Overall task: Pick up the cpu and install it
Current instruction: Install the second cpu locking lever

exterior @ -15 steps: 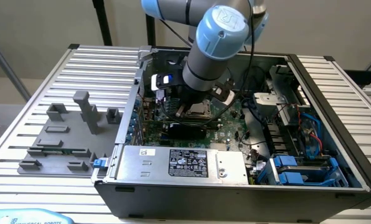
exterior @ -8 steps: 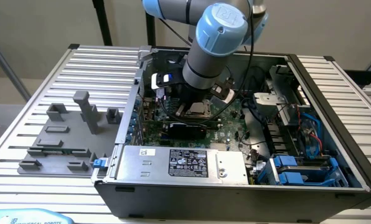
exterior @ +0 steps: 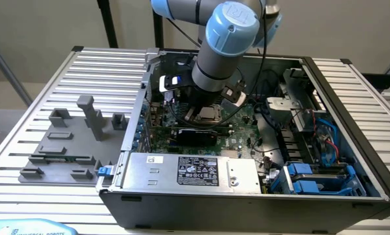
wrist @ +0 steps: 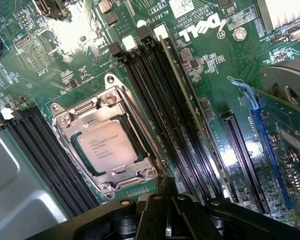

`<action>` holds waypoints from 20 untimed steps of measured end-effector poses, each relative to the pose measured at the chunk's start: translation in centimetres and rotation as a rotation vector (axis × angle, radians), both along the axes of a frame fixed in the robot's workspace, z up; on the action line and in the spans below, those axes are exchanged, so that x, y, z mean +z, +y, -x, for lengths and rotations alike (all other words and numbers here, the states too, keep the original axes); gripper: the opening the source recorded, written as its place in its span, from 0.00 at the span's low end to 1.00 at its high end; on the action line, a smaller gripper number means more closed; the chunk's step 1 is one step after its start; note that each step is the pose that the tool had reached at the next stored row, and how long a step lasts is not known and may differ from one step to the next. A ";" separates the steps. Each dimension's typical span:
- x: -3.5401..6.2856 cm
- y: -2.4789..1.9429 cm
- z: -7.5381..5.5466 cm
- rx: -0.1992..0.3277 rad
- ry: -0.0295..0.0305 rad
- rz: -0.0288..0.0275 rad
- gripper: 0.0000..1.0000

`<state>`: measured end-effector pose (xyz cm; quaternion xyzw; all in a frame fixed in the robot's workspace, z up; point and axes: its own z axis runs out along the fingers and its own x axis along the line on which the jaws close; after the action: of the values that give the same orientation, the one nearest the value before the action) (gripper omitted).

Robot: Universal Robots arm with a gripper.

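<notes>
Ribbed metal tabletop (exterior: 25, 161) | open PC case (exterior: 247, 200), steel, boxy | green motherboard (wrist: 65, 60), rigid, densely populated | socket (wrist: 107, 145) framed in silver steel | cpu (wrist: 106, 145) seated inside socket, 3 o'clock from claw (wrist: 167, 212); judged light, stiff, fragile underside, edges-only hold | claw shut, empty.

Grey fixture blocks (exterior: 71, 142) beside computer case (exterior: 247, 198)

cpu (wrist: 109, 146): we see matt silvery metal, below the gripper (wrist: 172, 210)
socket frame (wrist: 65, 122): shiny bare metal
motherboard (wrist: 215, 75): glossy green
fixture blocks (exterior: 64, 147): matt grey plastic
</notes>
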<state>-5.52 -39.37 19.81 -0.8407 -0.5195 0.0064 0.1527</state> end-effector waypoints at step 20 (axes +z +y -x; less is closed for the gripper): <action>0.67 0.72 0.0 0.000 0.0017 0.0382 0.11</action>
<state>-5.51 -38.65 20.47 -0.8434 -0.5192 0.0170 0.1370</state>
